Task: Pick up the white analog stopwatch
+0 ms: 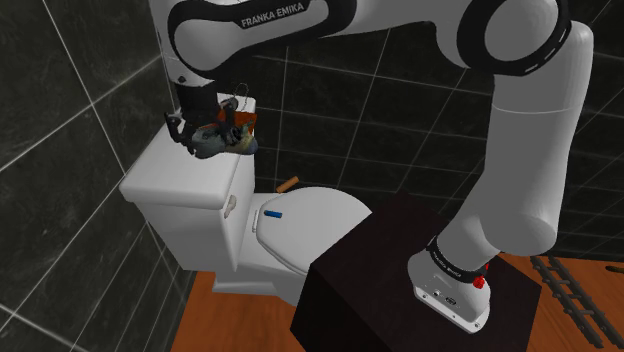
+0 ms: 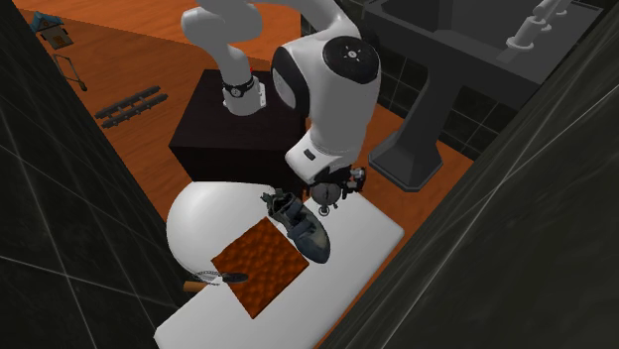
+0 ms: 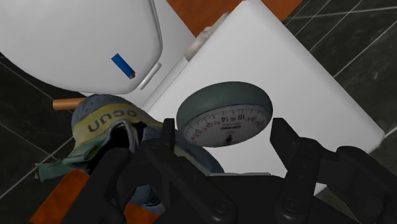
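The pincer hangs over the toilet tank lid with its black fingers apart, one on each side of the stopwatch. I cannot tell whether they touch it. The stopwatch, a white dial in a grey-green rim, sits near one end of the lid, close to the edge facing the bowl. Just beside it lies a worn shoe, partly on an orange-brown mat that covers the lid's middle.
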{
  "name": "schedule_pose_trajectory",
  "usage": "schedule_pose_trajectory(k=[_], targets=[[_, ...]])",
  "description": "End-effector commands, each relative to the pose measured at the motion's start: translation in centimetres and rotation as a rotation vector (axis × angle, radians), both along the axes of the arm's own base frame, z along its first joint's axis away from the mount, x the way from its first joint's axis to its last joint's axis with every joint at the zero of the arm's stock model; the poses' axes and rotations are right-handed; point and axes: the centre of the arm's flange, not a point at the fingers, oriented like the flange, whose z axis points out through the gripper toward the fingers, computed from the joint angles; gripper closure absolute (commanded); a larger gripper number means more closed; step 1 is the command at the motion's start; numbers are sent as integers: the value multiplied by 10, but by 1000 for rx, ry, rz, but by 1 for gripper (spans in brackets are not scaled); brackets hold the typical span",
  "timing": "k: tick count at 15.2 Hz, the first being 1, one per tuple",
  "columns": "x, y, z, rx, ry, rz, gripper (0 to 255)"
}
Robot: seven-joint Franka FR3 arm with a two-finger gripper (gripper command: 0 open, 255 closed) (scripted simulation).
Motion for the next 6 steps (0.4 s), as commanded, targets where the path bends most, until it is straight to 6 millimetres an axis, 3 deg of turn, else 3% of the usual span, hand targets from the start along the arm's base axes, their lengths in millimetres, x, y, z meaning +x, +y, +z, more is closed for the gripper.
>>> schedule_pose_trajectory(k=[1,6], targets=[[0,-1,11,0,0,0,255],[0,-1,27,0,0,0,255]])
